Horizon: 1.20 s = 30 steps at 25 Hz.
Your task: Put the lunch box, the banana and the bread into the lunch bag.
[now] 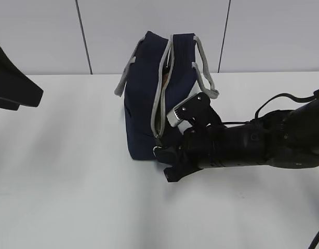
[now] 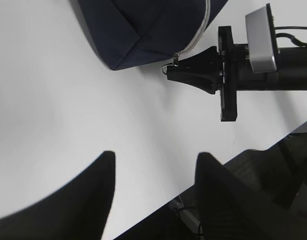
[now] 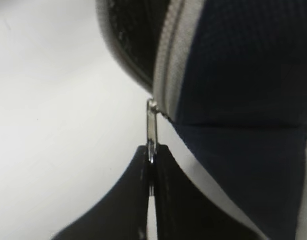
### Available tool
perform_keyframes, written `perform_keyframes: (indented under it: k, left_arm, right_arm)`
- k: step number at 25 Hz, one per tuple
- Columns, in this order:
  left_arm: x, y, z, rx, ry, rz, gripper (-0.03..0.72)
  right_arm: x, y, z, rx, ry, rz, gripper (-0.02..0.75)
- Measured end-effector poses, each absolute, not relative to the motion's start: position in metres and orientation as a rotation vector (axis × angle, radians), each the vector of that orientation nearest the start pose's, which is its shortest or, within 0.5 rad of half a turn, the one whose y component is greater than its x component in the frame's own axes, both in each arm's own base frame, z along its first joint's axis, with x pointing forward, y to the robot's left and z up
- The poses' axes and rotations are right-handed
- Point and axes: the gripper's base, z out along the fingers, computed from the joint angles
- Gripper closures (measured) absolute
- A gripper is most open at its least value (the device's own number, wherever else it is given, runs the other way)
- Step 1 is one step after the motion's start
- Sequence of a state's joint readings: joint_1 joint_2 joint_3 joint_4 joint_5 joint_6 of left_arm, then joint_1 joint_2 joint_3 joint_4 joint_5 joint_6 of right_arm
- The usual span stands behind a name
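Note:
The navy lunch bag [image 1: 144, 104] stands on the white table with its grey zipper [image 1: 160, 98] facing me and its handles up. My right gripper [image 1: 162, 153] reaches in from the right at the bag's lower front corner, shut on the metal zipper pull [image 3: 151, 125]. In the right wrist view the gripper [image 3: 152, 150] pinches the pull's end, and dark lining [image 3: 133, 40] shows beside the zipper tape. Far to the left my left gripper [image 2: 156, 155] hangs open above bare table with nothing in it. The lunch box, the banana and the bread are out of view.
The table's front edge [image 2: 233, 160] runs just below the left gripper's fingertips in the left wrist view, with dark floor and cables beyond. The left arm [image 1: 14, 83] hangs at the far left of the exterior view. A white panelled wall stands behind the bag.

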<state>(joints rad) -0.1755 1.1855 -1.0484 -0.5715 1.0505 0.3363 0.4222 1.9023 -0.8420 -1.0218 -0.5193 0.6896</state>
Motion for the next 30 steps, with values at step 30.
perform_keyframes:
  k: [30]
  left_arm:
    - [0.212,-0.081,0.340,0.435,2.519,-0.687,0.317]
  right_arm:
    - [0.296,0.177,0.147,-1.365,1.800,0.394,0.754]
